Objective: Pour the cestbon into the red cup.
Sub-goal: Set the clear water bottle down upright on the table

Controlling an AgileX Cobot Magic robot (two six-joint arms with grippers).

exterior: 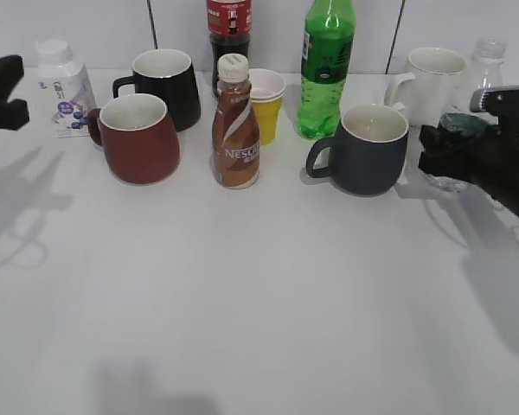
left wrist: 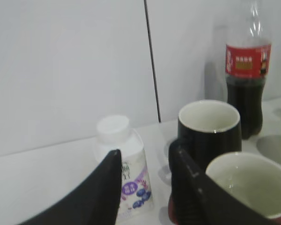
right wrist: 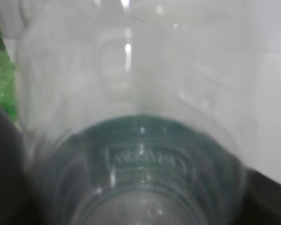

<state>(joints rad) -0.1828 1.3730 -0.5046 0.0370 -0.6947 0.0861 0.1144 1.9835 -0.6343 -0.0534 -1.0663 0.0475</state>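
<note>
Clear ribbed plastic of the cestbon (right wrist: 131, 117) fills the right wrist view, green label close below; it stands at the surface's (exterior: 268, 294) far right, with the right gripper (exterior: 441, 149) around its lower body, whether its fingers are clamped I cannot tell. Leftward, the grey mug (exterior: 368, 149), green soda bottle (exterior: 327, 69) and Nescafe bottle (exterior: 235, 125) crowd the route to the red cup (exterior: 138, 138), so I judge a lifted carry safest. Left gripper (left wrist: 145, 187) hovers fingers apart near the cup.
</note>
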